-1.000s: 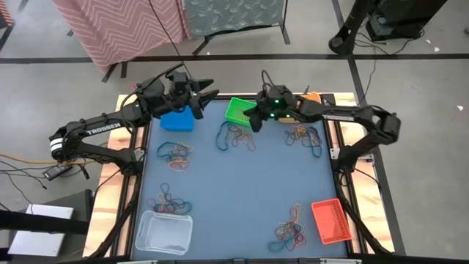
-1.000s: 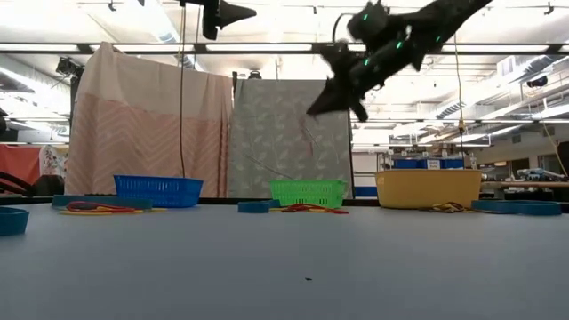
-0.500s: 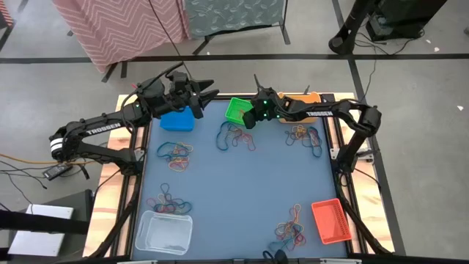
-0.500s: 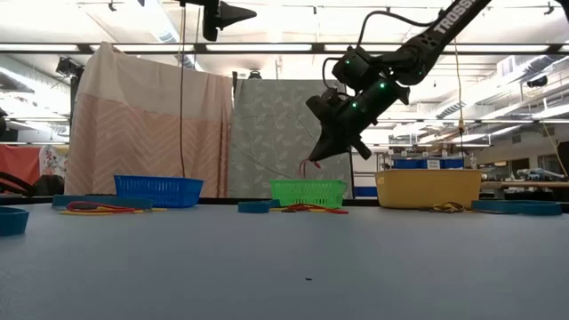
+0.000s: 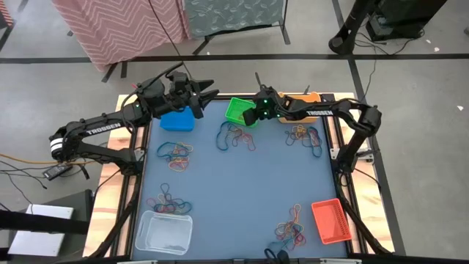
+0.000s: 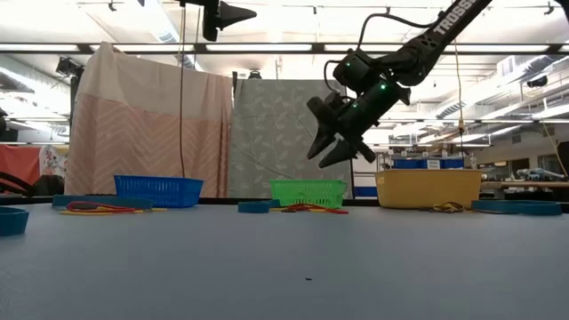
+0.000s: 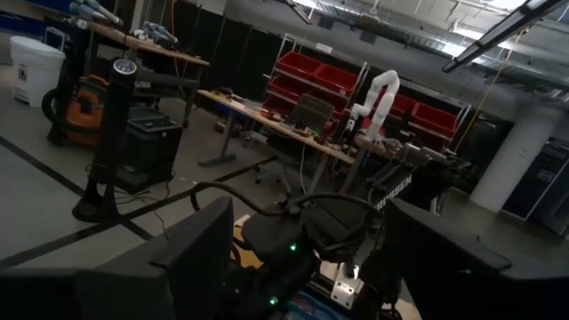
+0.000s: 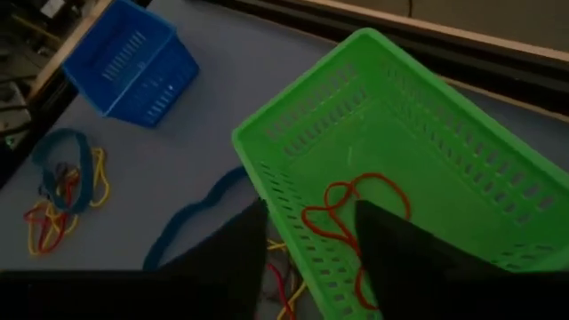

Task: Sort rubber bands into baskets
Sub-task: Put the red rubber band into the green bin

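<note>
Right gripper (image 6: 331,149) hangs over the green basket (image 5: 238,110) at the table's far edge, jaws spread, nothing between them. Right wrist view looks straight down into that basket: a red band (image 8: 348,211) lies on its floor, and a blue band (image 8: 191,219) sits on the mat just beside its wall. Left gripper (image 5: 210,94) hovers high above the blue basket (image 5: 176,119), fingers parted and empty, pointing toward the right arm. Yellow-orange basket (image 6: 428,188) stands at the far right corner, mostly hidden under the right arm in the high view. Red-orange basket (image 5: 330,221) is at the near right, clear basket (image 5: 163,232) at the near left with nothing inside. Loose rubber bands are in five piles on the blue mat (image 5: 234,198): one just in front of the green basket (image 5: 235,137), one near the yellow-orange basket (image 5: 303,138), one in front of the blue basket (image 5: 176,155), one just beside the clear basket (image 5: 168,199), one beside the red-orange basket (image 5: 289,230). Piles are mixed colours; cannot tell individual bands apart in the high view.
</note>
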`<move>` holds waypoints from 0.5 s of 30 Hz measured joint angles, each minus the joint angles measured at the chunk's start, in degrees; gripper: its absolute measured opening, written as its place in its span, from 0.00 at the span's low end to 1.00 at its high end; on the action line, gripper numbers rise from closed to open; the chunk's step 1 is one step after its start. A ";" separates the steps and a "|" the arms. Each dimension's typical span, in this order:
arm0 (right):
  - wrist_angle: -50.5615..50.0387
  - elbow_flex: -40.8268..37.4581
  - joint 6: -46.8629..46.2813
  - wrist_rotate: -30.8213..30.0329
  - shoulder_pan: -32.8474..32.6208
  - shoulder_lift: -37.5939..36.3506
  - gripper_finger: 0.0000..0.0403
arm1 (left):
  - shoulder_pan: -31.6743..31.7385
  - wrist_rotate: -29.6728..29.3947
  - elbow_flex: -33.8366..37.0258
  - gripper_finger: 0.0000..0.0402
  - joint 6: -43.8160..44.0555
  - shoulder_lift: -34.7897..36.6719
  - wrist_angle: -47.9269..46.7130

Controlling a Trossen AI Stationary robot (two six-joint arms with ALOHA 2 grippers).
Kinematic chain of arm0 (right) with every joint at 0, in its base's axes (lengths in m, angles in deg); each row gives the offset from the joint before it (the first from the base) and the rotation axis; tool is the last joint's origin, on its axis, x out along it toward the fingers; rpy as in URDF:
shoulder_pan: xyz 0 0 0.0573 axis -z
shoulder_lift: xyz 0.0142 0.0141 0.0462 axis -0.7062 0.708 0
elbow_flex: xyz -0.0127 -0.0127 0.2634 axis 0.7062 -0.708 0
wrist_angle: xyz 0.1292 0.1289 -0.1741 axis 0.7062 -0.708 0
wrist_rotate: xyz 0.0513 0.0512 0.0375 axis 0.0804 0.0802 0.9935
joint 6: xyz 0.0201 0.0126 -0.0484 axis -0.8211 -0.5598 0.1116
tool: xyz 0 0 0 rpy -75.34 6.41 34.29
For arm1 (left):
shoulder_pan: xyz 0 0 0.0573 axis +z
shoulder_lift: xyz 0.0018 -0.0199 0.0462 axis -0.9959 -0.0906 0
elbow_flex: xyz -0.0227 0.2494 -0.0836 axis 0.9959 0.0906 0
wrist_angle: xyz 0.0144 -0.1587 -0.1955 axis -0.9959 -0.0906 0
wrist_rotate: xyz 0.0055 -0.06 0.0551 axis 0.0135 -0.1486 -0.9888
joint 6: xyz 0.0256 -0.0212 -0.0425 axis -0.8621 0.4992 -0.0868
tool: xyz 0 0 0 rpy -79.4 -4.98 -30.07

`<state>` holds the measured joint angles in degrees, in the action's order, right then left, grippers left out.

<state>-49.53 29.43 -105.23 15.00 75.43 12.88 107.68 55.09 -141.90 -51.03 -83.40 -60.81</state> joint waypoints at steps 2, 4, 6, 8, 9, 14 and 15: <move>0.31 0.00 1.11 1.13 0.02 -0.35 0.55 | 0.00 0.02 0.00 0.73 0.00 0.00 -0.01; -0.12 0.00 2.02 5.01 0.46 -1.45 0.61 | 0.00 0.02 0.00 0.73 0.00 0.00 -0.21; -1.91 0.02 2.60 10.00 1.04 -3.65 0.65 | 0.00 0.64 0.00 0.73 0.00 0.00 -0.31; -7.63 0.07 2.72 11.91 1.33 -6.90 0.66 | 0.00 1.27 0.00 0.73 0.00 0.00 -0.27; -11.85 0.07 3.05 11.65 1.34 -8.67 0.66 | 0.00 1.40 0.00 0.73 -0.02 0.00 -0.27; -34.61 -0.23 6.63 3.40 -1.57 -17.88 0.65 | 0.00 1.53 0.00 0.73 -0.02 0.00 -0.14; -38.28 -0.89 6.41 1.11 -2.51 -19.69 0.64 | 0.00 1.53 0.00 0.73 -0.03 0.00 -0.14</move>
<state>-87.80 28.55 -98.82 16.11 72.92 -6.82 107.68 56.62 -141.90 -51.06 -83.40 -60.95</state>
